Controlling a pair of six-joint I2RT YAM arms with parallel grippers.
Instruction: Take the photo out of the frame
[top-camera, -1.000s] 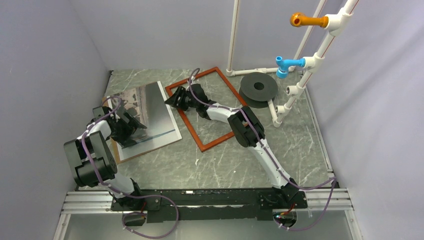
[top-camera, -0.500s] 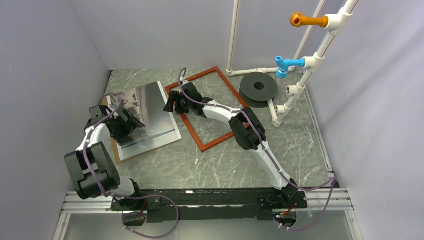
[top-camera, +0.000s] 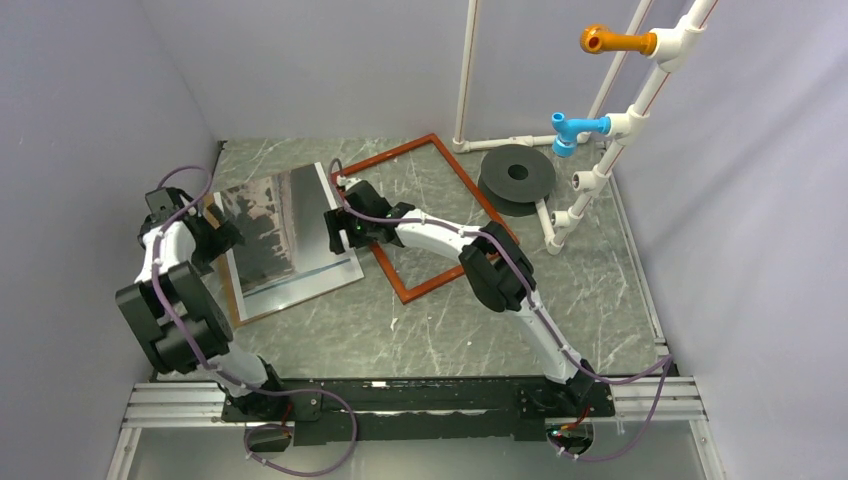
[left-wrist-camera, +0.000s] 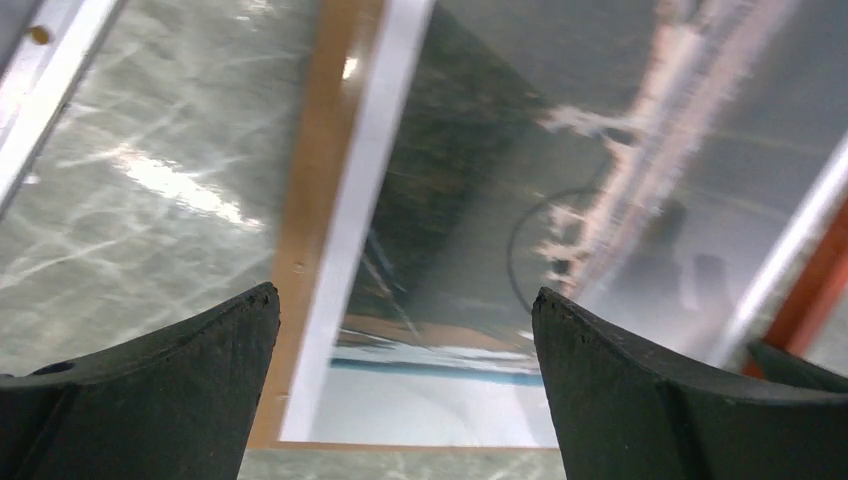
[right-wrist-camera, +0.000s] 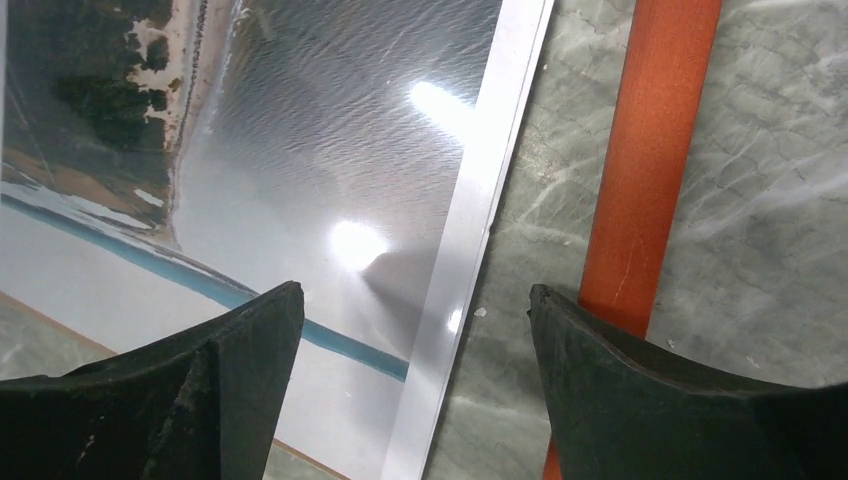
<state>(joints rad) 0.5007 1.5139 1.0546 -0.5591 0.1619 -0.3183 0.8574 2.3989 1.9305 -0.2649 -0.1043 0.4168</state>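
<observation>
I see photo (top-camera: 285, 235) lying flat, glossy grey w/ pale border, out of frame (top-camera: 383, 158). Frame reddish-brown, flat on tabletop (top-camera: 450, 330) just right of it, narrow gap btw them.

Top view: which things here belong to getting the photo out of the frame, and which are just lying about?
Job in hand:
- photo, lying beside the frame, apart from it
- frame
- brown backing panel under the photo

Lying about:
- black disc
- white pipe rack
- its blue peg and orange peg
</observation>
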